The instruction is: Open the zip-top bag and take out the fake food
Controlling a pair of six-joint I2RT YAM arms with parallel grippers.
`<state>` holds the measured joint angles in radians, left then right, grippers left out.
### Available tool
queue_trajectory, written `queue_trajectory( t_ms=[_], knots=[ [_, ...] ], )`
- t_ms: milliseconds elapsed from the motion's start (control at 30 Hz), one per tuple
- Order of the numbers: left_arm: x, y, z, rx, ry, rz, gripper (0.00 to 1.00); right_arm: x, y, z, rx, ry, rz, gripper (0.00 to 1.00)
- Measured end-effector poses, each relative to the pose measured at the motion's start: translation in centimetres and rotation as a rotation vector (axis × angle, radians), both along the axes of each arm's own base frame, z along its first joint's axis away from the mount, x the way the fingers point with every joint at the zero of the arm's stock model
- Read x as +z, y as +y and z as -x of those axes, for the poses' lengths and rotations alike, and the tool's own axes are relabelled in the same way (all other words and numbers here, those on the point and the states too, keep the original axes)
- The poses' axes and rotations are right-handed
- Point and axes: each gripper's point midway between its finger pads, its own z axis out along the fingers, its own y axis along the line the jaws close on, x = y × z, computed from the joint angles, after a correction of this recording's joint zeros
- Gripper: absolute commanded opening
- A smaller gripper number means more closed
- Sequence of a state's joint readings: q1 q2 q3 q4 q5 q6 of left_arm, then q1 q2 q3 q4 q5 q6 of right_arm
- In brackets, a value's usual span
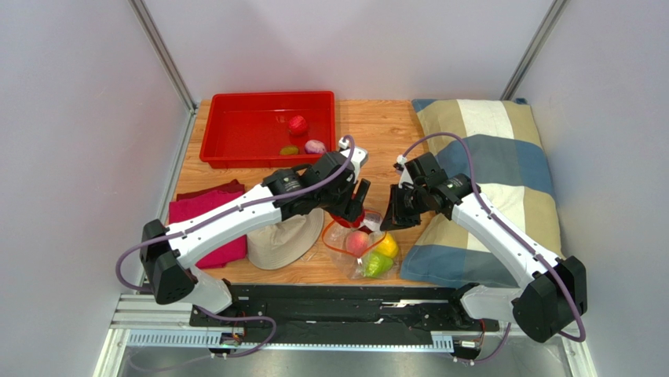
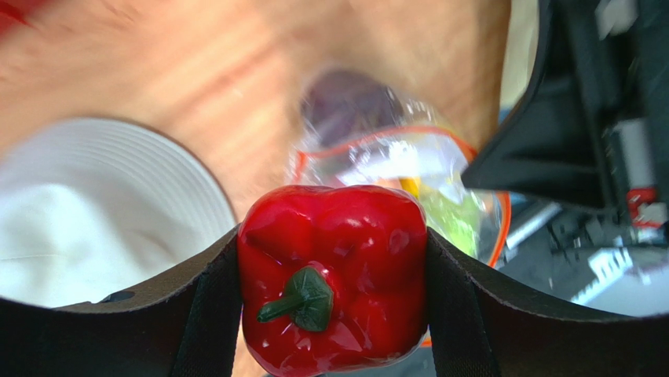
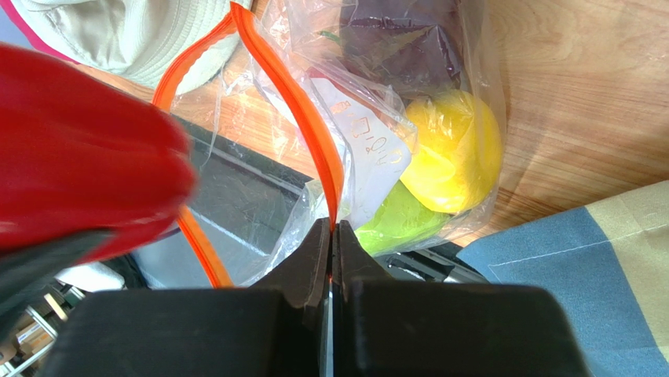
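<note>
Glossy red pepper (image 2: 330, 259) clamped in left gripper (image 2: 332, 302); right gripper (image 3: 330, 236) pinching orange zipper (image 3: 290, 102) of clear bag (image 3: 251, 204).

The left arm (image 1: 235, 210) and right arm (image 1: 502, 236) wear white shells between black joint housings. Behind each pincer a mauve cable (image 1: 444, 135) loops off the wrist. The left gripper (image 2: 334, 267) and right gripper (image 3: 331, 236) have broad matte-black fingers (image 2: 196, 314) with flat inner faces.

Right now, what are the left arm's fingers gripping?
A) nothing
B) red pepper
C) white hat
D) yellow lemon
B: the left wrist view shows the red pepper squeezed between the left fingers, outside the bag.
</note>
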<state>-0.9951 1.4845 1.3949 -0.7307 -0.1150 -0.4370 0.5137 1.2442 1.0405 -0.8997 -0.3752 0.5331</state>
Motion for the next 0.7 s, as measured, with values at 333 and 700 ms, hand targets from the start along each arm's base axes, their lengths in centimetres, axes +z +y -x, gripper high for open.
queue_trajectory(
  t_ms=[333,700],
  knots=[
    [4.2,7.9,-12.8,0.422,-0.057,0.244,0.0,0.5,0.1,-0.2,0.012,-0.017,-0.002,0.0],
    [-1.8,17.6,-27.6,0.833,0.087,0.458,0.17,1.9,0.5,-1.3,0.063,-0.078,-0.006,0.0]
  ],
)
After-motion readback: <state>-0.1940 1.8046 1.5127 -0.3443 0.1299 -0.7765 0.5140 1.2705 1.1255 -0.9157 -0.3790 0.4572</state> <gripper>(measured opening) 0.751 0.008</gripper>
